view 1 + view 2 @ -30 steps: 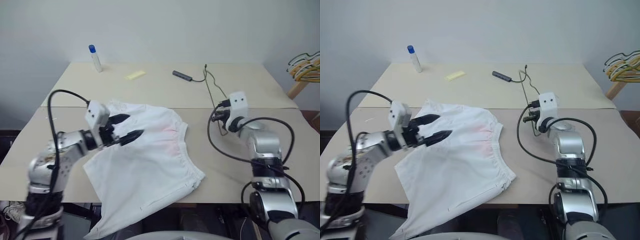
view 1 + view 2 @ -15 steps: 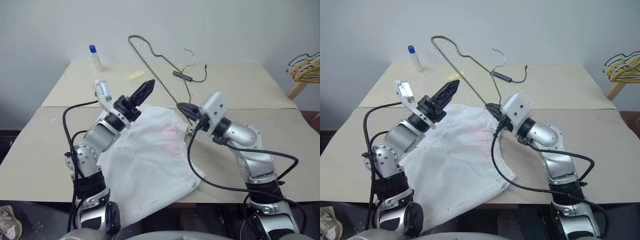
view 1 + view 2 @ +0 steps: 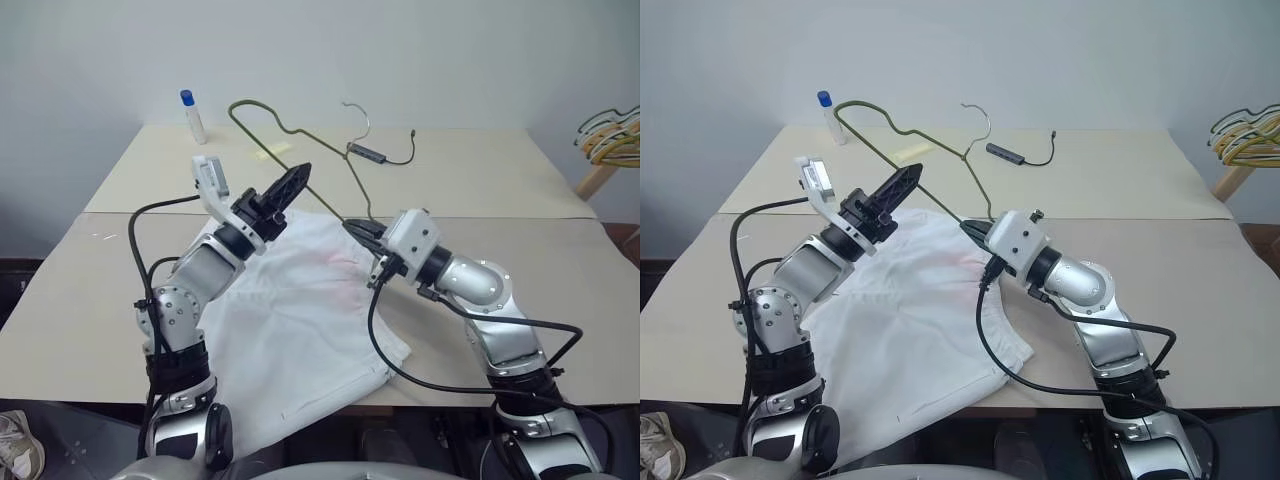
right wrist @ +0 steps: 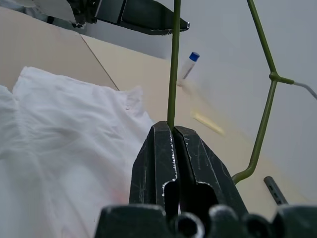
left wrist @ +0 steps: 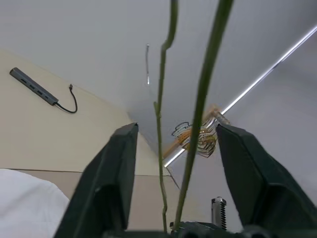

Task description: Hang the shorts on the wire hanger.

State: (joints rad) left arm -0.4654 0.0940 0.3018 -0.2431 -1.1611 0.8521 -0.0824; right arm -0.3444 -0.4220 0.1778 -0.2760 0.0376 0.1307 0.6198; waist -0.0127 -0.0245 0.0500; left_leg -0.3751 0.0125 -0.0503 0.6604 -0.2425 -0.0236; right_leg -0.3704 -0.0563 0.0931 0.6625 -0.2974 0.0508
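Shorts (image 3: 300,320) are spread flat on near table (image 3: 80,330), one leg draped over front edge. Above them, wire hanger (image 3: 902,135) is held up off table, pinched at its lower corner by R gripper (image 4: 174,130), fingers fully closed on wire. L gripper (image 3: 290,186) is raised w/ fingers (image 5: 116,168) apart, hanger wire between them, not clamped. Farther back: bottle (image 3: 190,115), USB hub (image 3: 365,151).

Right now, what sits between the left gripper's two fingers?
The wire hanger: in the left wrist view two of its thin wires run up through the gap of the left gripper, whose fingers stand apart. The right gripper is shut on one wire.
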